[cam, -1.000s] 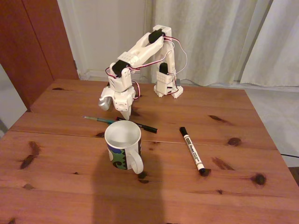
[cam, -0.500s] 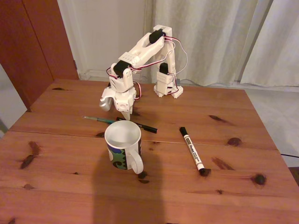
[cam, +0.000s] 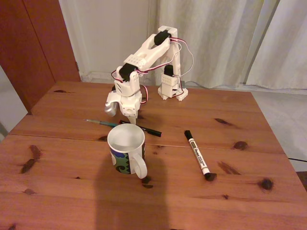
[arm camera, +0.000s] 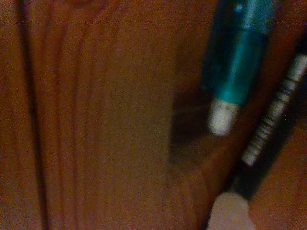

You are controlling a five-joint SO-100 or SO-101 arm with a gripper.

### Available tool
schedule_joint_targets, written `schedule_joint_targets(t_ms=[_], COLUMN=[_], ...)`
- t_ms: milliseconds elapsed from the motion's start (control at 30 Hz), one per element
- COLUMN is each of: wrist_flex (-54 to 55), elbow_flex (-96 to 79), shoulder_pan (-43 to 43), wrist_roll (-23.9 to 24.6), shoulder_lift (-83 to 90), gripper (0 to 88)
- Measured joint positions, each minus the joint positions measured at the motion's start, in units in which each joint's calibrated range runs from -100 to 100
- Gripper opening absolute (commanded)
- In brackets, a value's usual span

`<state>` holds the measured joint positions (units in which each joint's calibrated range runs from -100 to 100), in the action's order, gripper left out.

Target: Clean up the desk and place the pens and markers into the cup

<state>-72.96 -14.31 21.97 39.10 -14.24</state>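
We see a large reddish-brown wooden tabletop (cam: 62, 191) with dark knots and a straight seam across it. Taking as our landmark the white ceramic cup (cam: 126, 149) with a handle and a blue, green and black swirl pattern, which stands upright near the middle of the tabletop: just behind the cup lie two thin pens. The teal-green pen (cam: 100, 122) reaches out to the cup's left in the fixed view, and the black pen (cam: 147, 129) reaches out to its right. To the right of the cup, clearly apart from it, lies a thick white marker (cam: 197, 155) with black printed text, a black cap and a black end.

Behind the cup and the pens, the white robot arm bends forward from its base, and its hand (cam: 120, 114) hangs just above the tabletop near the pens. We cannot tell how wide the hand stands.

In the blurred wrist view, the teal-green pen (arm camera: 240, 57) with its pale tip lies beside a dark pen (arm camera: 273, 115) bearing a striped pale band, both on the wood.
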Motion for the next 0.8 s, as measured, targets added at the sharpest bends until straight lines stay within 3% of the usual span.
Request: schedule_joint_targets(t_ms=[800], wrist_flex=[0.8], elbow_flex=[5.2], shoulder_pan=[-0.8], wrist_roll=[-0.7], shoulder_lift=[-7.4], gripper=[9.6])
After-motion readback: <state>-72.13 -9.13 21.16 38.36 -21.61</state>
